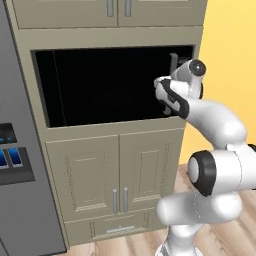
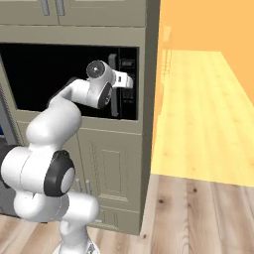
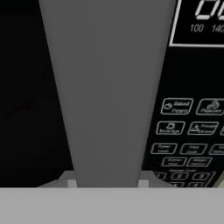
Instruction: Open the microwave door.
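Note:
The microwave door [image 1: 105,85] is a wide glossy black panel that lies flush in the beige cabinet front. Its vertical grey bar handle [image 1: 173,61] runs along the right edge. My gripper [image 2: 119,81] is right at the middle of the handle [image 2: 113,101]. In the hand view the handle [image 3: 107,96] rises very close up the centre. Small grey fingertips [image 3: 69,180] hug both of its sides at the bottom, so the gripper [image 3: 107,181] looks shut on the bar. The button panel [image 3: 188,131] sits just right of it.
A grey fridge [image 1: 20,165] with a blue dispenser stands to the left of the cabinet. Beige cabinet doors [image 1: 120,175] lie below the microwave and more above. Open wooden floor [image 2: 198,198] and an orange wall [image 1: 230,60] are to the right.

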Motion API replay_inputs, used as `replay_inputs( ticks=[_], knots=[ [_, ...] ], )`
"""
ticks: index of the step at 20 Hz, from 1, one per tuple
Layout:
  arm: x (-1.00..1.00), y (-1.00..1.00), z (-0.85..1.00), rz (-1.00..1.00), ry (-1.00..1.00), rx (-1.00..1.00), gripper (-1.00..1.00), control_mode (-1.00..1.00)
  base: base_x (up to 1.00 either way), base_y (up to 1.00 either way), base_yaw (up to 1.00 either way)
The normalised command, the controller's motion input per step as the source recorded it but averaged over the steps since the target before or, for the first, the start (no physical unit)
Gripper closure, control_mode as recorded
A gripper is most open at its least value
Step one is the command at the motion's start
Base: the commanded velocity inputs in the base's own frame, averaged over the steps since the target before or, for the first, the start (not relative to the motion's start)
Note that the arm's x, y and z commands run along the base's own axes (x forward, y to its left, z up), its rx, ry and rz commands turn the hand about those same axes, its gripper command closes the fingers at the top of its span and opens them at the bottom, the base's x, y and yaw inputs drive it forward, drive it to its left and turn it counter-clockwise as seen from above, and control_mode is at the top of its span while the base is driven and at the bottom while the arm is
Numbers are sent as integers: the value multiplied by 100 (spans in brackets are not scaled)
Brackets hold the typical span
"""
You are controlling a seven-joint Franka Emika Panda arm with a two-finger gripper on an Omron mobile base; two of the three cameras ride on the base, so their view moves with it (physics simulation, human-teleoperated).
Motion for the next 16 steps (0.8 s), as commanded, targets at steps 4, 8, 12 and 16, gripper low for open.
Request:
replay_inputs(
  ticks=[4, 8, 12, 16],
  knots=[
    [-85, 0, 28, 3, -20, 0, 100, -100, 0, 0, 0],
    [-100, 0, 51, 2, -27, 0, 100, -100, 0, 0, 0],
    [-100, 3, 76, 0, -22, 0, 100, -100, 0, 0, 0],
    [-100, 23, 99, 0, -18, -1, 100, -100, 0, 0, 0]
  ],
)
